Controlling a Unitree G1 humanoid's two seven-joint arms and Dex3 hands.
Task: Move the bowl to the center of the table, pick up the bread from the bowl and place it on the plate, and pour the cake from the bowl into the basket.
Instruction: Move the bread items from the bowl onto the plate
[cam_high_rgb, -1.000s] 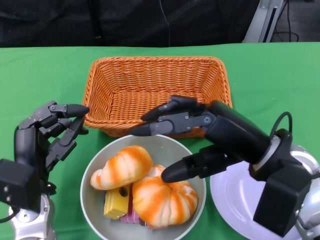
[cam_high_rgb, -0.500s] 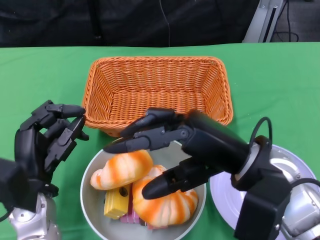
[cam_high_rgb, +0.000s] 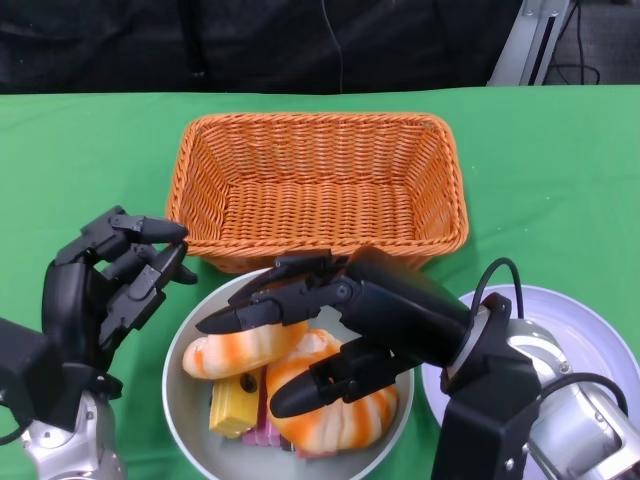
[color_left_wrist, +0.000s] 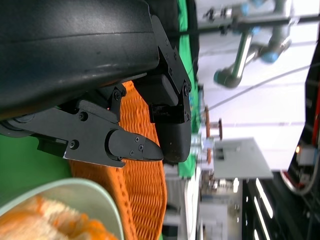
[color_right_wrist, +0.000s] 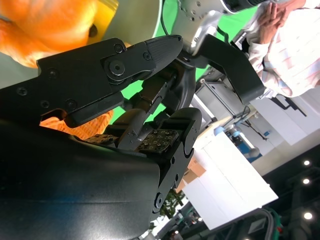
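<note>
A pale grey bowl (cam_high_rgb: 186, 392) sits at the near middle of the green table. It holds two orange-striped bread rolls (cam_high_rgb: 232, 352) (cam_high_rgb: 345, 420), a yellow cake piece (cam_high_rgb: 231, 408) and a pink piece (cam_high_rgb: 262, 436). My right hand (cam_high_rgb: 345, 320) hovers over the bowl, its fingers (cam_high_rgb: 245, 315) spread above the left roll and its thumb (cam_high_rgb: 305, 388) low against the right roll, gripping nothing. In the right wrist view the bread (color_right_wrist: 45, 25) lies just beyond the fingers (color_right_wrist: 125, 57). My left hand (cam_high_rgb: 110, 285) waits beside the bowl's left rim, its fingers bent and holding nothing.
The orange wicker basket (cam_high_rgb: 315, 185) stands right behind the bowl, also seen in the left wrist view as the basket wall (color_left_wrist: 145, 200). A white plate (cam_high_rgb: 592, 330) lies to the right, partly under my right forearm. A person (color_right_wrist: 285, 45) is at the left side of the table.
My right hand has moved left and down from the basket's front wall until it is over the bread in the bowl. My left hand has edged slightly toward the bowl.
</note>
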